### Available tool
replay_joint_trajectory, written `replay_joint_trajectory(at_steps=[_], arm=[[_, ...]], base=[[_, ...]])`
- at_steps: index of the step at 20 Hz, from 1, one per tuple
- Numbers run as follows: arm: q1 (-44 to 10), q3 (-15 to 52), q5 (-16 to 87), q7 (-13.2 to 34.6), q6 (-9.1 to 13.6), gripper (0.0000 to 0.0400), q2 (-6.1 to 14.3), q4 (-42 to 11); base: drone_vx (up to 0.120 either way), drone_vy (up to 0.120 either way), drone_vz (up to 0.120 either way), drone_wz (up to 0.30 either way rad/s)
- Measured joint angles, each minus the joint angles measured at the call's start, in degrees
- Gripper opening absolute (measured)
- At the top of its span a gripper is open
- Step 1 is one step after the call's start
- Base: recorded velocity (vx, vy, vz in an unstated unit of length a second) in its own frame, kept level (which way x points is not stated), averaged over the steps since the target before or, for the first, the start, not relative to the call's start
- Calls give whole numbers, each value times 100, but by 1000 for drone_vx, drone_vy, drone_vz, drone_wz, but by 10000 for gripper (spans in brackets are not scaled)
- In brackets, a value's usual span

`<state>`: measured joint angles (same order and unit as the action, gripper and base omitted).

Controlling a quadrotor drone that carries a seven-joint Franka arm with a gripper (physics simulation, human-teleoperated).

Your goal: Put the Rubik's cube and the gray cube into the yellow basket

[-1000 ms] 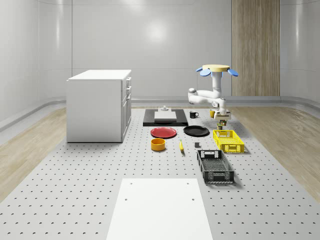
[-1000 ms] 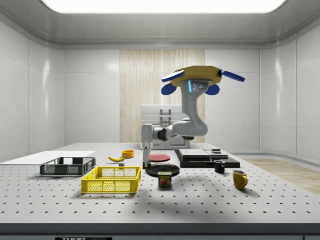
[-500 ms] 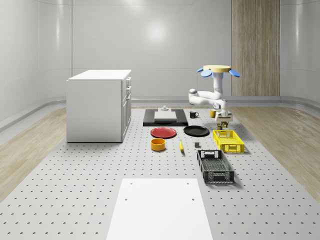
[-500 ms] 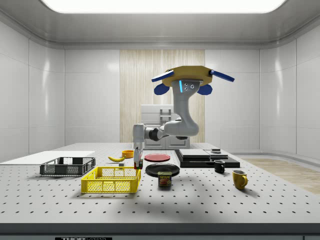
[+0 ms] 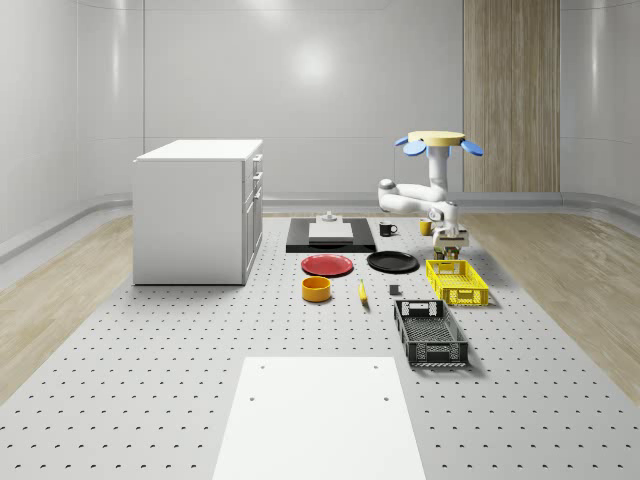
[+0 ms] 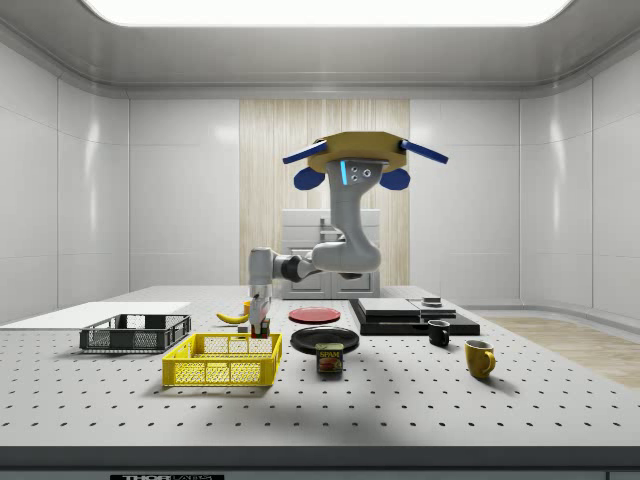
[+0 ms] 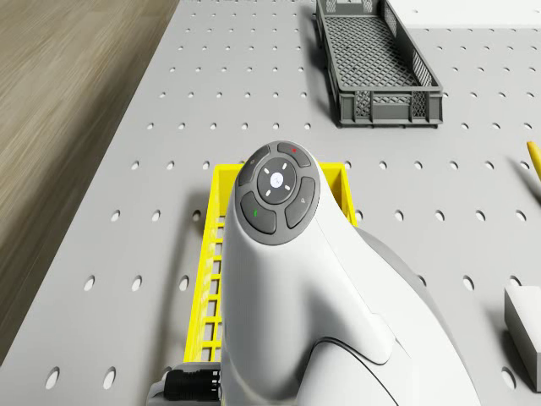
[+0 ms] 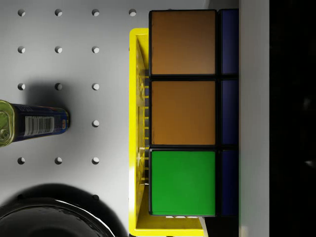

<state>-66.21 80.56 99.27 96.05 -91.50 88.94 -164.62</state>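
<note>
The Rubik's cube (image 8: 183, 113) is pinched in the gripper (image 6: 260, 325) and hangs over the far-end rim of the yellow basket (image 6: 222, 360), not yet down inside it; the wrist view shows two orange stickers and one green on one face, with a blue face beside them. As a rigid plastic block it is judged light and stiff, its glossy stickers somewhat slippery, so a grip across two opposite flat faces, as it appears here, suits it best; a short drop into the basket should do it no harm. The gray cube cannot be made out with certainty. The drone (image 5: 435, 139) hovers above the table (image 5: 150, 380), behind the basket's far end in the whole-scene view, with its arm (image 7: 287, 279) reaching down over the basket. Just beside the basket lies a tin can (image 8: 29, 123) bearing a barcode; its side-view label appears to read "SPAM". A black plate (image 8: 54, 217) lies near the can, and a black crate (image 7: 376, 59) sits in front of the basket.
</note>
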Motion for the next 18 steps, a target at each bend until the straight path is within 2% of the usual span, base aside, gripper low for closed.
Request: replay_joint_trajectory(at_steps=[2,11,18], arm=[[-2,1,-4,1,-9,325,9,0],[-8,6,-19,6,-44,325,47,2],[-56,-364,325,11,-191,325,86,63]], base=[[80,0,-20,0],[0,0,-120,0],[0,0,0,0]])
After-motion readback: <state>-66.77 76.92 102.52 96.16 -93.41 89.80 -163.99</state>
